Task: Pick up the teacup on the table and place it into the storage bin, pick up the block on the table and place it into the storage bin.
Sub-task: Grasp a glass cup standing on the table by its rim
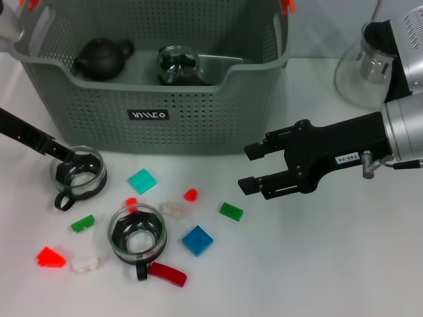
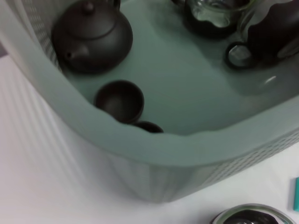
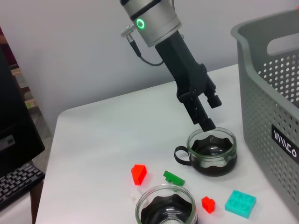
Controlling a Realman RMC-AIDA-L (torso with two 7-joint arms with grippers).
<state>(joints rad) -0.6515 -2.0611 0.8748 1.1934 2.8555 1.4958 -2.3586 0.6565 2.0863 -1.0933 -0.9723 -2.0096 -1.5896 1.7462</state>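
The white worktop carries the bin, the teacups and the blocks. The storage bin, grey-green and perforated with a small black label, stands at the far side of the worktop; it holds a dark teapot, a glass cup with a dark liner and, seen from my left wrist, two small dark bowls by its near wall. A clear glass teapot stands outside the bin, to its right. My right claw hovers above the worktop right of the scattered pieces, its fingers apart and holding nothing. My left claw reaches down to the rim of one glass teacup, which stands on the worktop just in front of the bin's left end; one finger tip sits at the rim, and the fingers are apart. A second glass teacup stands nearer to me, among the blocks. The blocks lie loose on the worktop: a teal block, a blue block, two green ones, several red ones and two white ones.
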